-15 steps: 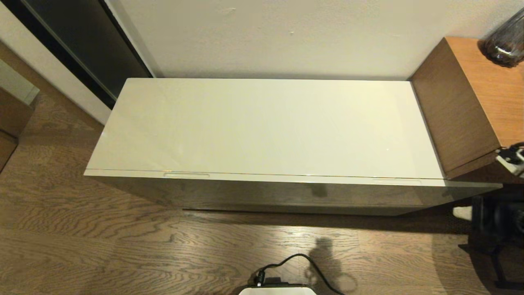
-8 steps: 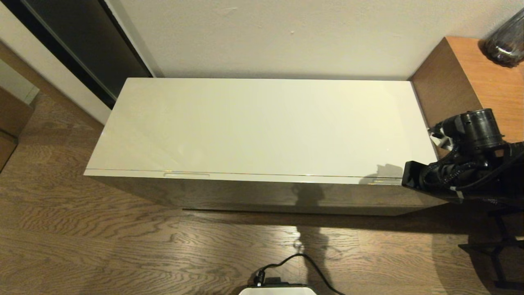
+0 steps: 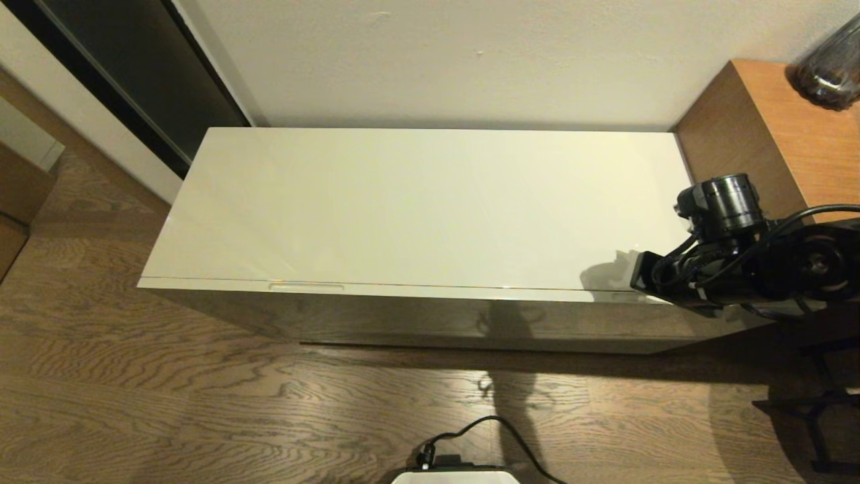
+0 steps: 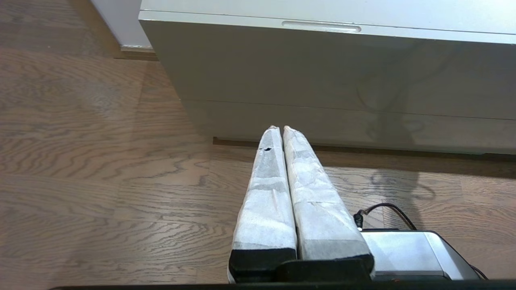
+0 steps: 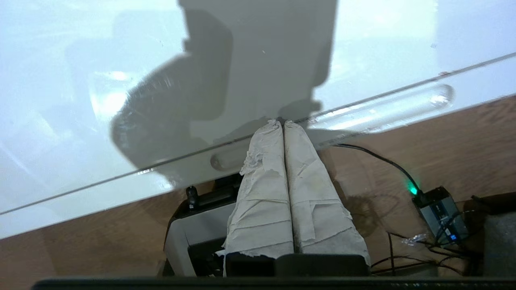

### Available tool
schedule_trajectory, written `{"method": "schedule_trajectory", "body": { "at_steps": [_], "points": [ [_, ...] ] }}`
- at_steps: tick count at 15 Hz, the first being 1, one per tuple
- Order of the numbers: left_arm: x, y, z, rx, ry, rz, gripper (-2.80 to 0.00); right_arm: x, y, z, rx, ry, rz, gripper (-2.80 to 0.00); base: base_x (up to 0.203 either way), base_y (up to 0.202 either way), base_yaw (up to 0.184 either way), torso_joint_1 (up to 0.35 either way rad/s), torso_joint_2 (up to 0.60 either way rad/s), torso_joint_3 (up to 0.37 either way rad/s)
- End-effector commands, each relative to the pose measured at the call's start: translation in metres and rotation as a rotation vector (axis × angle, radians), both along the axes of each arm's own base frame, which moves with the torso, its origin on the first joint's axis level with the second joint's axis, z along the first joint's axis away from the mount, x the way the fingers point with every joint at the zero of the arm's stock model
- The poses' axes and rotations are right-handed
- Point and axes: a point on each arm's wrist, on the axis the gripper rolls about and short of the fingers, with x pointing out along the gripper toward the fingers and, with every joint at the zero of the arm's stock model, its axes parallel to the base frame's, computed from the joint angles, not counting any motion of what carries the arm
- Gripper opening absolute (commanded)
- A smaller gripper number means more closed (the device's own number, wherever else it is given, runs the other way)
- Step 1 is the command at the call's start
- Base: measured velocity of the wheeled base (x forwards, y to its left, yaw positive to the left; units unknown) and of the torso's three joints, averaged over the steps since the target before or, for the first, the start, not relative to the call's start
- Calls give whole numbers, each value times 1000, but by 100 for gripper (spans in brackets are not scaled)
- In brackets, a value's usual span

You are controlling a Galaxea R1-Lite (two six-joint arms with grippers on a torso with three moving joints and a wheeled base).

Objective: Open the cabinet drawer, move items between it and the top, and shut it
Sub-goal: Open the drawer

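Observation:
The cabinet drawer (image 3: pixel 430 316) is shut, its glossy front below the cream-white top (image 3: pixel 430 208). The left slot handle (image 3: pixel 306 287) shows; my right arm (image 3: pixel 732 262) partly covers the right one. In the right wrist view, my right gripper (image 5: pixel 281 121) is shut and empty. Its tips hang just above the seam, over the middle of the right slot handle (image 5: pixel 383 108). In the left wrist view, my left gripper (image 4: pixel 281 128) is shut and empty, low over the floor before the drawer front (image 4: pixel 322 68). The items are hidden.
A taller brown wooden unit (image 3: pixel 759 154) adjoins the cabinet's right end, with a dark glass vase (image 3: pixel 830 67) on it. My base and its black cable (image 3: pixel 470 464) sit on the wood floor in front. A power adapter with a green light (image 5: pixel 437 207) lies on the floor.
My right arm has come down into the head view from the right edge and moved left, over the cabinet's front right corner. The drawer has stayed shut.

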Motion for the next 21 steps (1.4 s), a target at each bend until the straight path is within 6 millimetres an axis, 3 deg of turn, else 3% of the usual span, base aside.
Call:
{"method": "schedule_trajectory", "body": {
  "at_steps": [1, 13, 17, 21],
  "points": [
    [0, 0, 0, -2, 0, 0, -280, 1, 0, -5, 2, 19, -6, -280, 0, 0, 0, 0, 0, 0],
    [0, 0, 0, -1, 1, 0, -280, -22, -3, -35, 33, 132, -45, -280, 0, 0, 0, 0, 0, 0],
    [0, 0, 0, -1, 1, 0, -280, -51, -8, -37, 40, 145, -43, -280, 0, 0, 0, 0, 0, 0],
    [0, 0, 0, -1, 1, 0, -280, -97, -9, -21, 62, 93, 10, -280, 0, 0, 0, 0, 0, 0]
  ]
}}
